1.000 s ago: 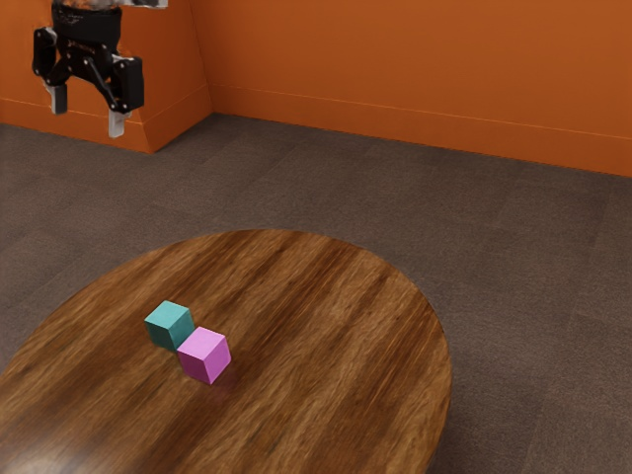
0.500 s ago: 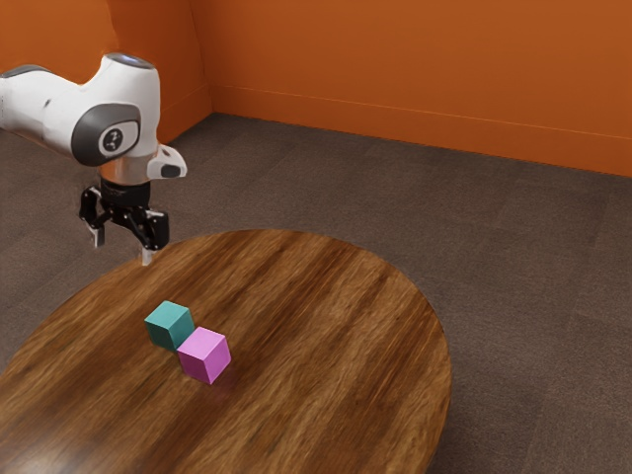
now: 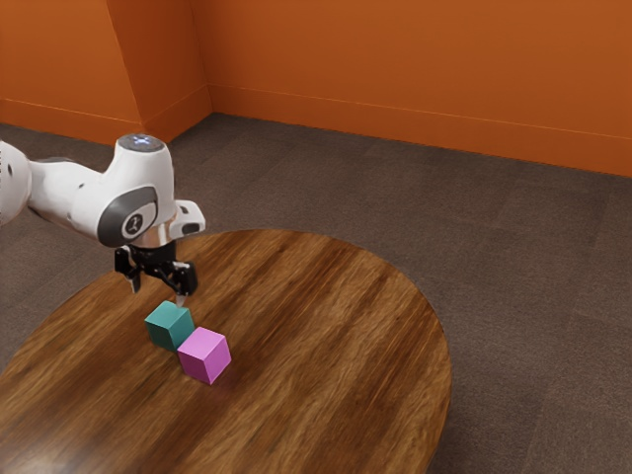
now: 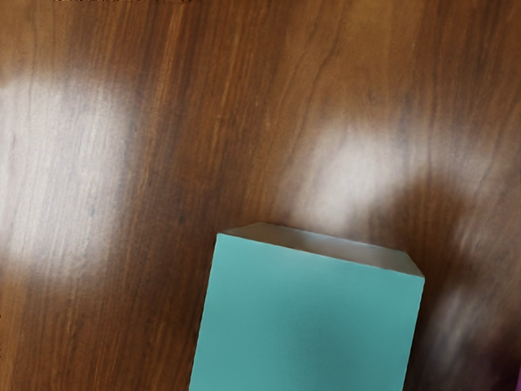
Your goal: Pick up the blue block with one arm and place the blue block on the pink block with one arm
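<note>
Blue block (image 3: 170, 325): it sat flat on the bench (image 3: 326, 326), toward the exterior view's left side of the round top, not gripped. In the wrist view the blue block (image 4: 309, 322) lay just under the hand, its top face square to the camera and slightly off the hand's centre line.

End effector (image 3: 159, 290): it hung directly above the block and a little to its far side, close over the top face but apart from it. The fingers stood spread wide with nothing between them. The gap looked ample for the block's width.

Governing relation: the block lay straight down from the end effector and slightly toward the camera. In my judgement the next move called for a small correction that way, then a plain descent. The block was a cube, so no long axis constrained the grip.

Pink block (image 3: 204, 355): it was just beside the blue one, on its nearer, exterior-view-right corner. Whether the two touched could not be established. A finger descending on that side risked nudging it.

Beyond the bench were grey floor (image 3: 474, 197) and orange wall (image 3: 415, 59).
</note>
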### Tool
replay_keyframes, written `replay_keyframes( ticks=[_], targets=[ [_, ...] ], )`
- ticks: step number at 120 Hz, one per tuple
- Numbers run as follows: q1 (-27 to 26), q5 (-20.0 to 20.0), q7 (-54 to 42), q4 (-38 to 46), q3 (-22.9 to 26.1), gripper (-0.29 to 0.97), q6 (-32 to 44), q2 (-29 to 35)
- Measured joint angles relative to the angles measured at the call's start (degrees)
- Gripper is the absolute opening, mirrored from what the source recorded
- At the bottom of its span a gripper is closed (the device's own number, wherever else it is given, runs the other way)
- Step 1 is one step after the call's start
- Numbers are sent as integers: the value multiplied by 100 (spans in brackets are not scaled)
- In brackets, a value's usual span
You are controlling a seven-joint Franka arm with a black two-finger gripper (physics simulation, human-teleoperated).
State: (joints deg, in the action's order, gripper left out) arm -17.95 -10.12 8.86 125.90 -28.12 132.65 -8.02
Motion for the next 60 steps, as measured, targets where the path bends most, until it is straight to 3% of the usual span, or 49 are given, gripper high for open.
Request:
replay_keyframes(
  ticks=[29, 60],
  targets=[
    [83, 1145, -405, -37, 77, 68, 766, -510],
    [20, 1415, -900, -9, 87, 68, 1041, -853]
  ],
)
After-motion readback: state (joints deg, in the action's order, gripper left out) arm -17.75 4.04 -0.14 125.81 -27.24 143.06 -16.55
